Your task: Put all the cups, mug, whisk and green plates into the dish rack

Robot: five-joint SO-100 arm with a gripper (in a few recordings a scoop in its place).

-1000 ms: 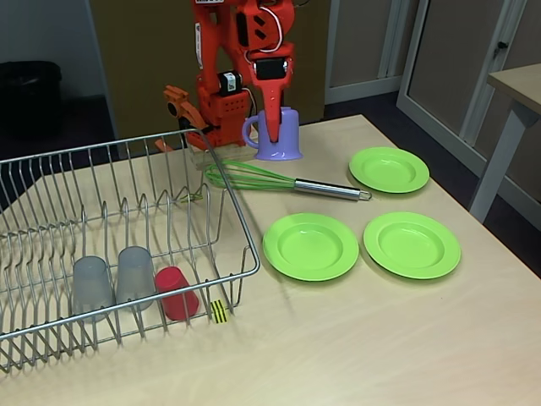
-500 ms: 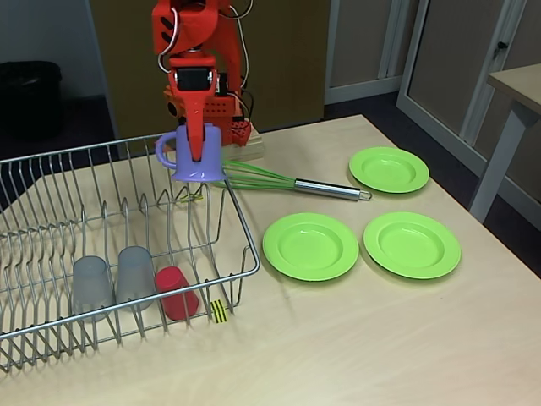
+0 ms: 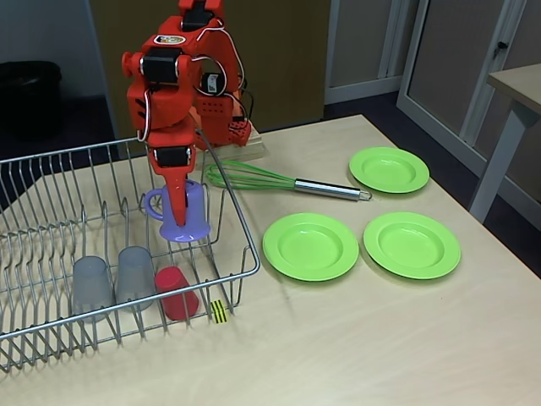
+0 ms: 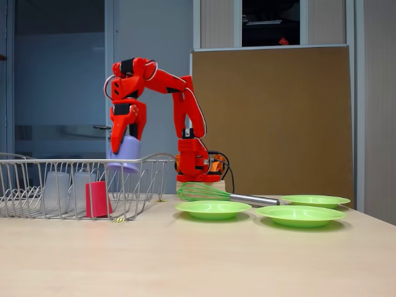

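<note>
gripper (image 3: pixel 179 207) clamped on mug (image 3: pixel 182 218), upside down over dish rack (image 3: pixel 241 254) | three cups (image 3: pixel 135 272) in rack | whisk (image 3: pixel 279 180), green plates (image 3: pixel 311 246) on table (image 3: pixel 355 338)

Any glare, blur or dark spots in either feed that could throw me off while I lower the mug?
High fixed view: sharp, evenly lit; soft shadows under the plates, a small glint on the whisk handle. Low side fixed view: dark bluish glass behind the rack; mug in the gripper reads clearly, no motion blur.
</note>
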